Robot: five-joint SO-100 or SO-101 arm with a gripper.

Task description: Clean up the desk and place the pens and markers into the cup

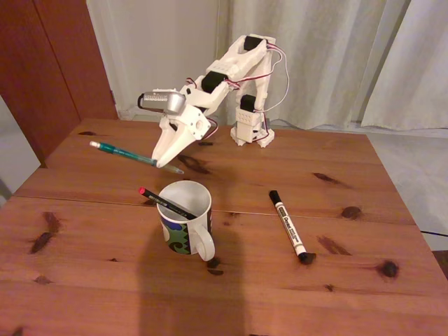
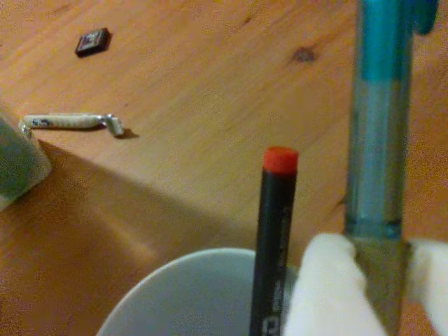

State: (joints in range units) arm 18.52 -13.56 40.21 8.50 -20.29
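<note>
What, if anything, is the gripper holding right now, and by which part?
The gripper holds the teal-green pen, pinched near its grey end, with the long barrel sticking out sideways above the desk.

Pale curtains (image 1: 336,56) hang behind, beside a reddish-brown door (image 1: 49,63); a small dark chip (image 2: 92,41) lies apart.

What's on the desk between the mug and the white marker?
Nothing: in the fixed view, bare desk separates the mug from the white marker.
</note>
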